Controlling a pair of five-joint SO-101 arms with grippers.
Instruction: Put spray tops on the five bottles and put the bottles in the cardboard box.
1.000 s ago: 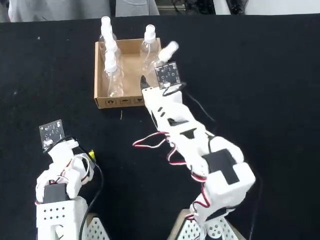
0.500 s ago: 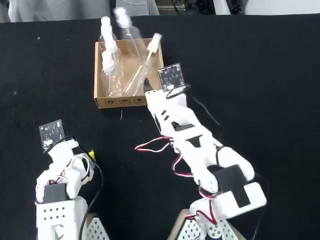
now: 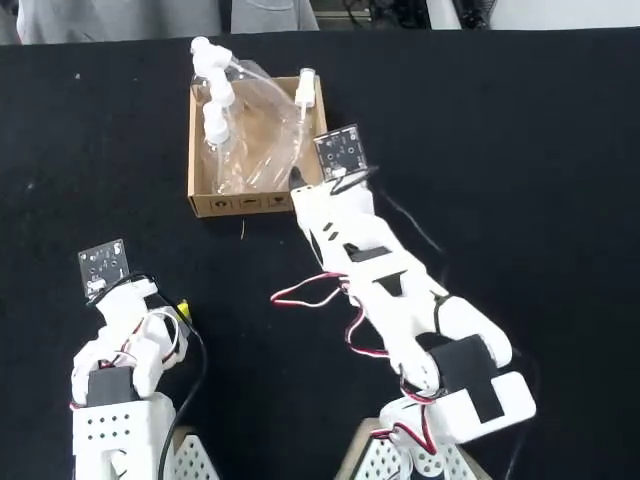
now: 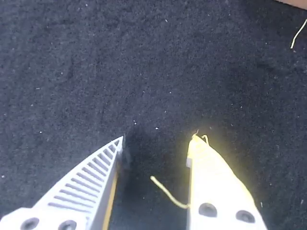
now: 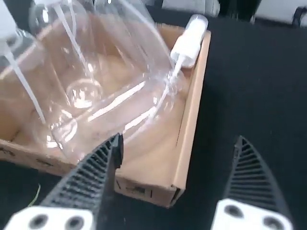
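Logged right gripper [image 5: 178,140] with jaws spread wide and nothing between them, poised just off the near right corner of the cardboard box [image 5: 192,120], presumably to stand free of the load; logged left gripper [image 4: 158,138] about half open and empty over bare black cloth [image 4: 72,57], well apart from the box, probably idle for want of work. Found clear bottles [image 3: 255,120] inside the box, white tops fitted, some upright along the left arm's side, at least one slanted with its spray top [image 5: 188,38] propped on the right rim, likely for lack of room; could not fix the count, so cannot confirm five.
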